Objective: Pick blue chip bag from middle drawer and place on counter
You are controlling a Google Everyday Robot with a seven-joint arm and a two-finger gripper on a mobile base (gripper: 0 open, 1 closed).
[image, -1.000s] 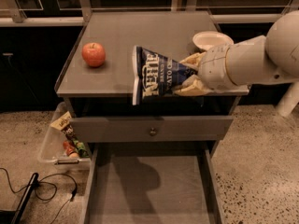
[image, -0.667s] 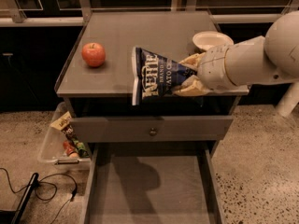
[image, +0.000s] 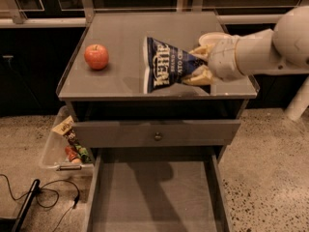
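Observation:
The blue chip bag (image: 166, 64), navy with white "Kettle" lettering, hangs sideways over the right half of the counter (image: 116, 37). My gripper (image: 199, 64) comes in from the right on a white arm and is shut on the bag's right end. The bag's left end sits low, close to the counter top; I cannot tell if it touches. The middle drawer (image: 154, 197) stands pulled out below, its flat grey bottom bare.
A red apple (image: 96, 56) sits on the counter's left side. A closed drawer front with a small round knob (image: 157, 136) is under the counter. A clear plastic bin (image: 60, 146) with snack packets stands on the floor at left. A black cable (image: 48, 197) lies on the floor.
The bag and gripper have moved slightly back over the counter. The apple and drawer are unchanged.

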